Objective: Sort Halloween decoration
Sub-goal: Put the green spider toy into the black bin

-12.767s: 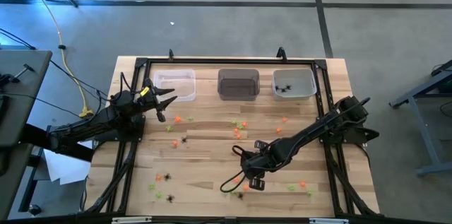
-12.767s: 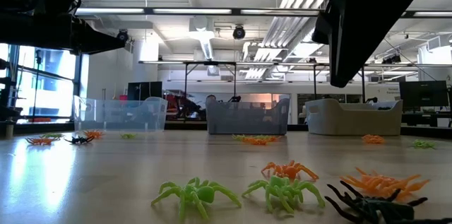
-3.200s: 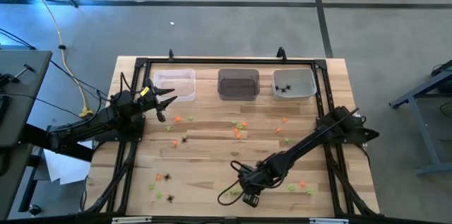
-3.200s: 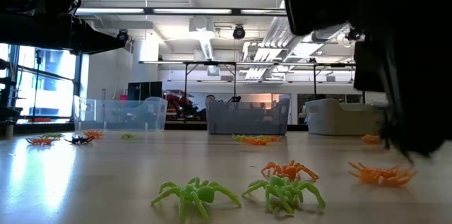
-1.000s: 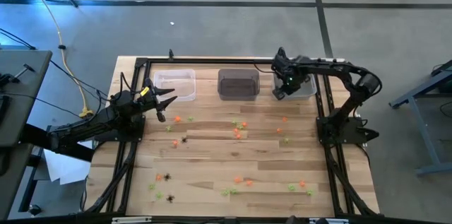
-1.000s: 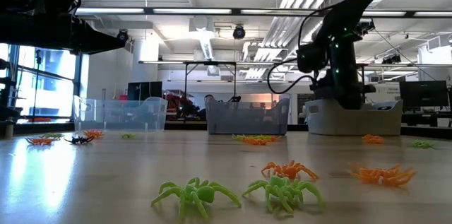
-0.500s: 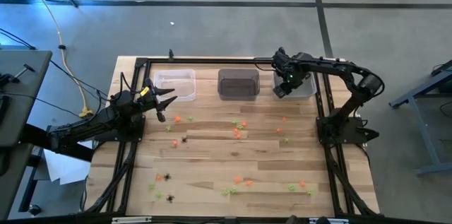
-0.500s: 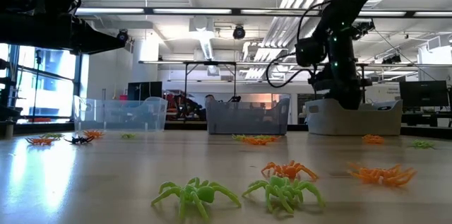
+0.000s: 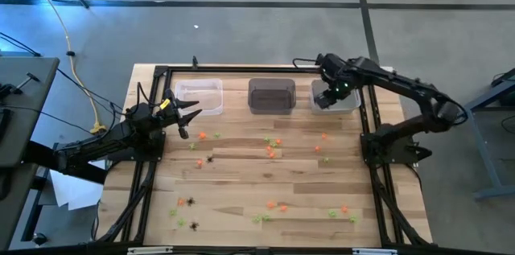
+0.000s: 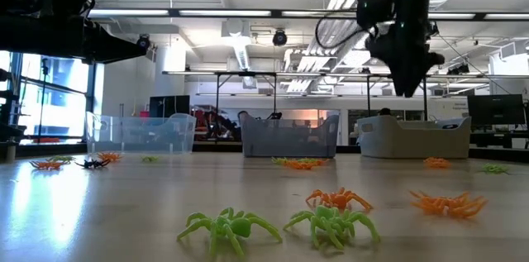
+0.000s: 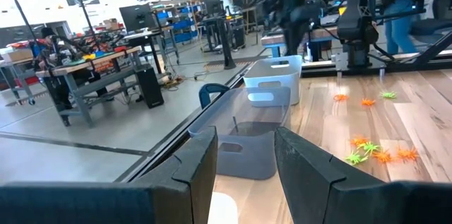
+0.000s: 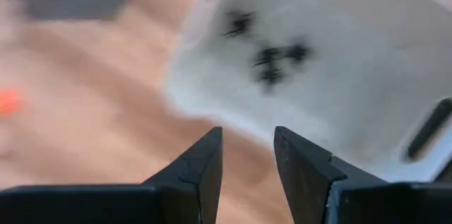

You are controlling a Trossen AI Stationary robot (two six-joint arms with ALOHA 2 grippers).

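Tiny plastic spiders lie scattered on the wooden table: orange ones (image 9: 273, 147), lime-green ones (image 9: 257, 218) and black ones (image 9: 191, 201). More black spiders (image 12: 270, 56) lie on the floor of the white bin (image 9: 348, 94) at the far right. My right gripper (image 12: 247, 143) hangs above that bin, pointing down, open and empty; it is raised clear of the rim in the low view (image 10: 407, 88). My left gripper (image 11: 244, 155) waits level at the table's left, near the clear bin (image 9: 199, 96), open and empty.
A grey bin (image 9: 271, 95) stands between the clear and the white one along the far edge. A black metal frame (image 9: 241, 68) runs around the table. Orange and green spiders (image 10: 335, 212) lie close to the near edge.
My right gripper has moved from low over the near part of the table to well above the white bin's rim, and its arm has swung out toward the table's right edge. A black spider close to the near edge has gone from the table; the other spiders on the table have not moved.
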